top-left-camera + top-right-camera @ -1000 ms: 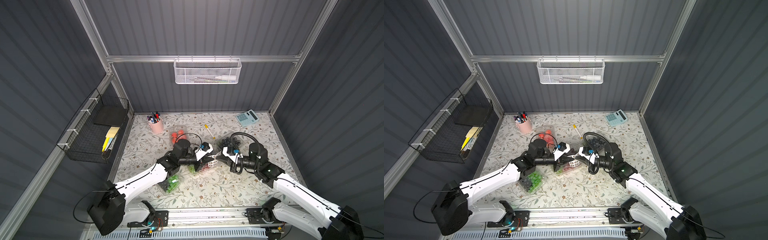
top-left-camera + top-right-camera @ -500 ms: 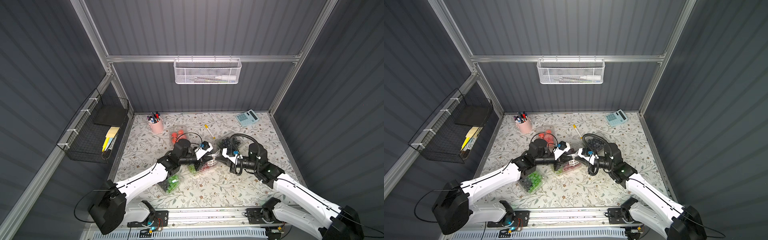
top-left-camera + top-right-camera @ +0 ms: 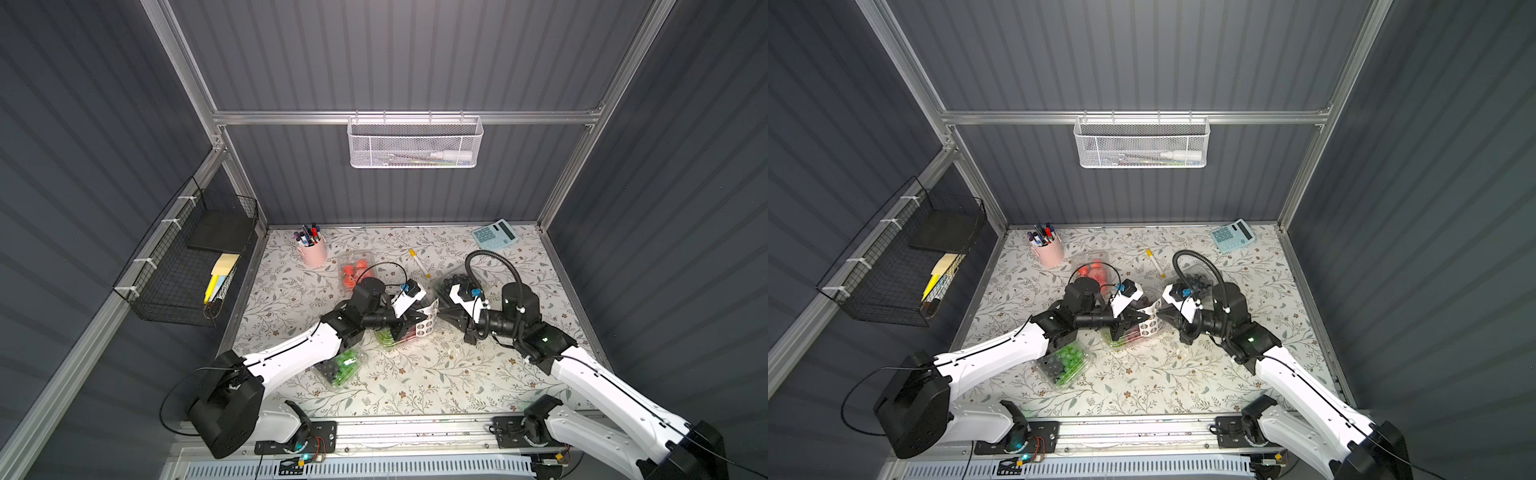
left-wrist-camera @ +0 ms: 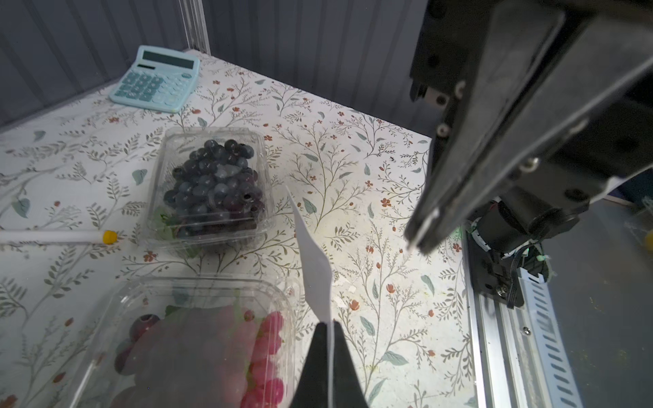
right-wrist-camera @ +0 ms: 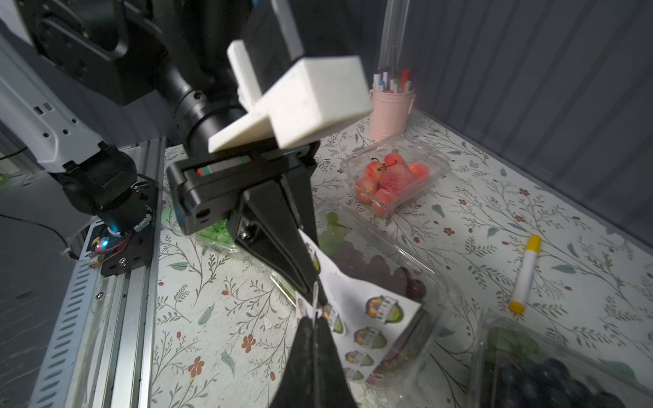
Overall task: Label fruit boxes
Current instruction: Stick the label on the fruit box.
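The left claw (image 5: 312,282) clamps the white sheet of round stickers (image 5: 371,295) just over the clear plastic box of green and red grapes (image 5: 374,263). The right claw (image 5: 313,319) pinches a thin white sliver (image 5: 315,296), maybe a sticker; that box lies just below it, to its left.

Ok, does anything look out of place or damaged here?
Mostly tidy. The sticker sheet, pinched in the left gripper over the red-and-green grape punnet, is curled and bent. A few small white scraps lie on the tablecloth beside that punnet. No fruit has spilled.
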Motion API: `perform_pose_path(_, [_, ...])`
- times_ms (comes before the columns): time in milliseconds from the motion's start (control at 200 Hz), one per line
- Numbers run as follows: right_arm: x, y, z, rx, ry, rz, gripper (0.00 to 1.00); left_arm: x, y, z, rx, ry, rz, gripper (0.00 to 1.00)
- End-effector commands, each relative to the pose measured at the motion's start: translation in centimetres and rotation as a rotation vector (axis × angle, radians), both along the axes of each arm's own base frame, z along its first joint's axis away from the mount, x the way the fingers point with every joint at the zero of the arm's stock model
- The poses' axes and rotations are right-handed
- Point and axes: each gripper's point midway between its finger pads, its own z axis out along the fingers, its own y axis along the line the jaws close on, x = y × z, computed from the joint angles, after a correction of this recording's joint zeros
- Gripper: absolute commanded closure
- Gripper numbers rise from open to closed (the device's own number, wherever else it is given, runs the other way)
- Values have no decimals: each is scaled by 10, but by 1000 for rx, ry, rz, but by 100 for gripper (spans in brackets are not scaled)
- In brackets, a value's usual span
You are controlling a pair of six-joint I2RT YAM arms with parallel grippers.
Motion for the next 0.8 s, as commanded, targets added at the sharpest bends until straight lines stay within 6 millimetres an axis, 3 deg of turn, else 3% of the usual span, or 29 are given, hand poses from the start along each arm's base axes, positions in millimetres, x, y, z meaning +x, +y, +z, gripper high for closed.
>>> perform_pose_path(0, [13,-19,3,18,190,-122,100,-5,-14,11,-90,147,-21,100])
perform_pose_path(210, [44,-62,9,115,374,-302,100,-22,-42,-16,-18,279,-68,100])
perform_pose_path(330, [51,-76,-3,98,510,-363,100,-26,-51,-25,3,329,-75,100])
perform_pose_path(645, [77,-84,-57,-35,907,-483,100,-10,-50,-17,58,312,7,100])
perform_pose_path(795, [89,-85,-67,-147,1065,-482,100,20,-48,-2,62,313,61,100])
